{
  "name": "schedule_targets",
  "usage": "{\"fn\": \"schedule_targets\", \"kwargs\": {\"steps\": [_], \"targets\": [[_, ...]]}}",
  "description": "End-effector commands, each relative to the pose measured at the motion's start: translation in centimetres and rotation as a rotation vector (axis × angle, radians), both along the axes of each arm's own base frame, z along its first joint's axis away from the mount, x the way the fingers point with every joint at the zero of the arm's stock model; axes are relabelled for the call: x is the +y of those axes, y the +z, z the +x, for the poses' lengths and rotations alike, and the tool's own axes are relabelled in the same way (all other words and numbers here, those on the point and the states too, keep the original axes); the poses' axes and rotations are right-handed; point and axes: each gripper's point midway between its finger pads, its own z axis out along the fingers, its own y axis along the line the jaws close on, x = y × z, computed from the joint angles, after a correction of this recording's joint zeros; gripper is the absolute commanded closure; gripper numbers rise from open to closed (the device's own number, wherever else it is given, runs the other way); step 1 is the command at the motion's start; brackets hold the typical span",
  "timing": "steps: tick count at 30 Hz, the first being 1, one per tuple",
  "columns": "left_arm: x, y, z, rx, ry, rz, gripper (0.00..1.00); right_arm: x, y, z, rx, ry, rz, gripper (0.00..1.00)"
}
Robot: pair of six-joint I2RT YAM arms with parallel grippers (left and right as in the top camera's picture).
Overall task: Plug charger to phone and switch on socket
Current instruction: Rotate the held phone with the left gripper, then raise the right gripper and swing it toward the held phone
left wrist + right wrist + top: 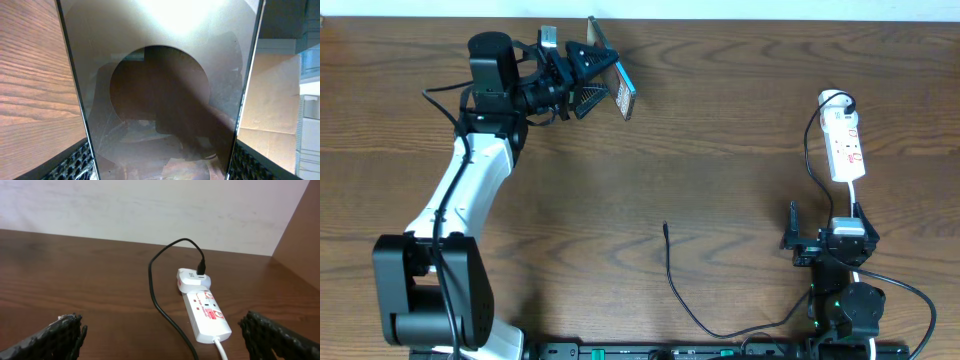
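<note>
Phone, flat dark slab, 11 o'clock | pinched tilted by left gripper, probably presented for plugging | right gripper spread

Legible text: none. Red printed marks are noted on the white socket, lying by the right edge of the bench, but are too small to be read; nothing readable is made out on the phone

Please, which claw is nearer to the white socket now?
Right. The right claw sits open just short of the socket, facing it; the left claw is far across the table, shut on the phone.
</note>
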Motion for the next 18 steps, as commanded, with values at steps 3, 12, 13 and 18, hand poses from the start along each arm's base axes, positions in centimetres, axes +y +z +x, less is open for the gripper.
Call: {"fn": "schedule_targets", "kwargs": {"steps": [3, 12, 13, 18], "targets": [[0.0, -3.3, 0.7, 0.035, -0.020, 0.015, 0.93, 0.0, 0.0, 0.0, -0.001, -0.002, -0.010, 0.01], [-0.2, -3.3, 0.7, 0.019, -0.044, 0.003, 0.93, 0.0, 0.1, 0.0, -0.002, -0.002, -0.024, 0.01], [-0.1, -3.3, 0.7, 0.019, -0.043, 0.003, 0.93, -0.1, 0.4, 0.0, -0.014, -0.009, -0.024, 0.01], [0.0, -3.3, 0.8, 0.020, -0.041, 0.003, 0.93, 0.9, 0.4, 0.0, -0.019, 0.044, 0.074, 0.01]]}}
